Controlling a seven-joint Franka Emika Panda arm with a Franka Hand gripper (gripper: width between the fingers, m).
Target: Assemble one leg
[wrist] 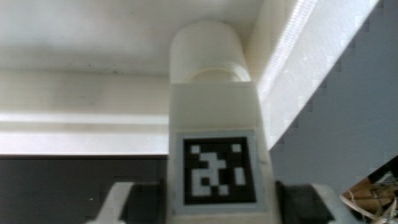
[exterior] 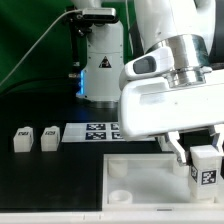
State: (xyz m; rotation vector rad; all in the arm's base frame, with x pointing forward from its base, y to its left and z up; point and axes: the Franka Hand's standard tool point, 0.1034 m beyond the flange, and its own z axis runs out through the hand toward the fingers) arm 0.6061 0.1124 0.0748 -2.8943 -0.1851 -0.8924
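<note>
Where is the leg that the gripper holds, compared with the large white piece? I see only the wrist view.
Observer: In the exterior view the leg in the gripper is at that view's right, in front of the right part of the large white piece. Whether they touch, I cannot tell.
Operator: Are there more legs in sight?
Observer: Yes, two other legs stand at the exterior view's left, beside the marker board.
</note>
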